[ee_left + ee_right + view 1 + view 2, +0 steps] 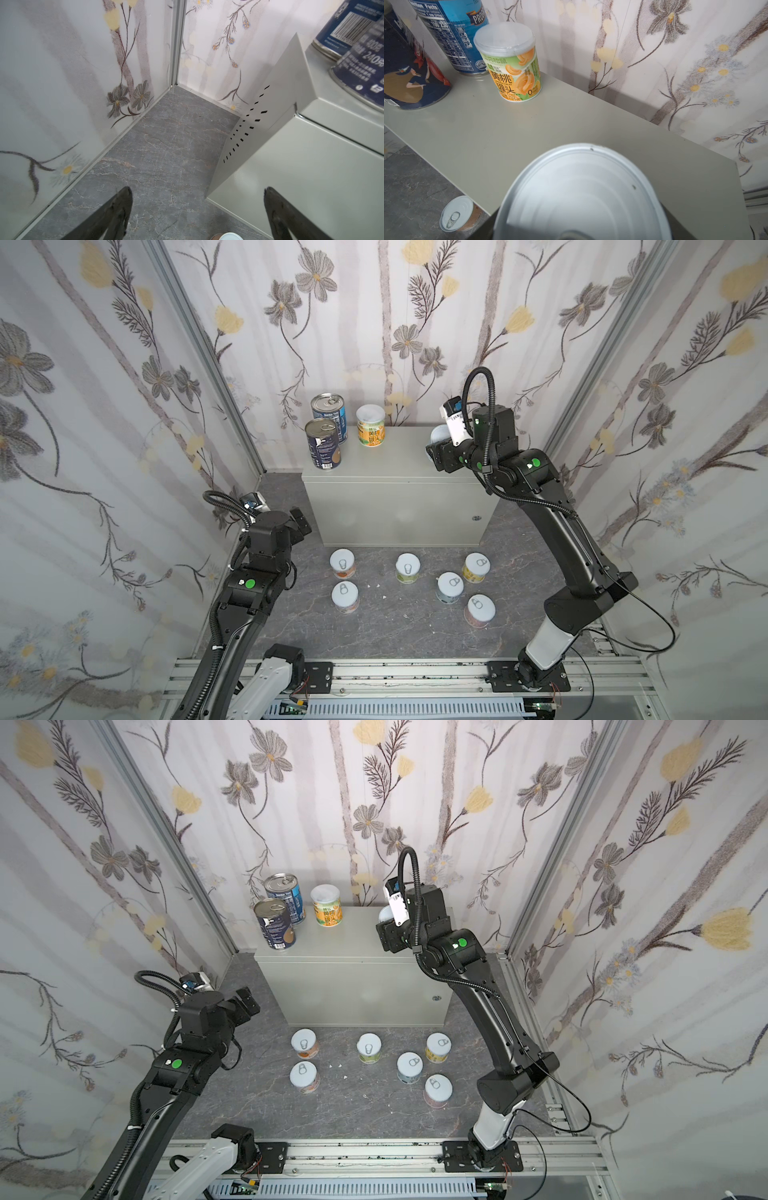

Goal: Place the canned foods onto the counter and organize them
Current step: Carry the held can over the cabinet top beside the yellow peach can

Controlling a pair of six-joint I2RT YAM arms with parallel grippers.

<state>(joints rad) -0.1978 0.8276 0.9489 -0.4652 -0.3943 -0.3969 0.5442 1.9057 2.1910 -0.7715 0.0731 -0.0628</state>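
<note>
I'm holding can four (581, 197) clamped in right gripper (432, 444) over counter (399, 456); three cans (324, 445) are sitting there, six floor cans (450, 587) waiting. Left gripper (301, 523) idling open.

At two o'clock on the counter (399, 456), the held can (437, 434) is largely hidden behind the right gripper (432, 444); its label is not seen. In the left wrist view, the dark-blue cans (357, 70) are blurred and cropped.
</note>
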